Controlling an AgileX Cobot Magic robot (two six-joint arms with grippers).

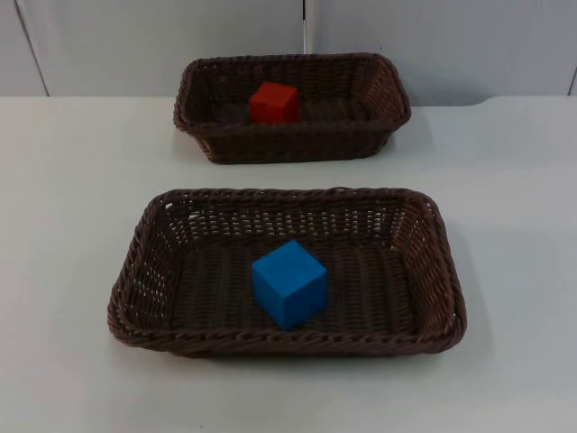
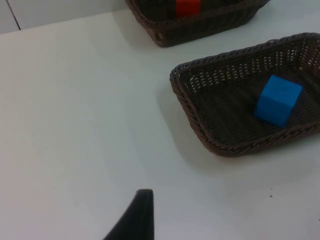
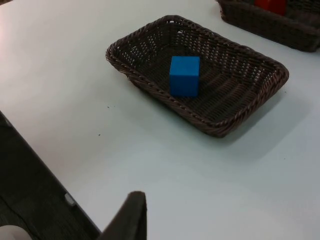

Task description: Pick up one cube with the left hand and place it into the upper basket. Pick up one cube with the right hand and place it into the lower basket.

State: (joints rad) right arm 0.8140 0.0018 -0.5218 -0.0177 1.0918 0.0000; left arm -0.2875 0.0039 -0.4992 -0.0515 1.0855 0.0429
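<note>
Left claw [image 2: 137, 217]: you see a single black fingertip above bare white tabletop [image 2: 75, 125], touching nothing; you cannot tell how far it is open. It sits off to the side of the lower basket [image 2: 200, 112], well apart from its rim.

Right claw [image 3: 131, 217]: again one black fingertip, over the tabletop near its edge, holding nothing visible; opening cannot be told. The lower basket lies well ahead of it.

Lower basket [image 1: 144, 262]: dark brown woven wicker, rectangular, shallow, with a braided rim and open-weave sloping walls. The blue cube [image 1: 288, 283] rests on its floor, roughly central, turned corner-on to the top camera; matte faces, sharp edges. You also get it from the left wrist [image 2: 278, 100] and right wrist [image 3: 184, 75].

Upper basket [image 1: 383, 99]: same weave and shape, set near the grey partition wall [image 1: 162, 41]. The red cube [image 1: 274, 102] sits inside, about mid-floor, matte, flat on its base.

The two baskets stand apart, bare white tabletop between them
</note>
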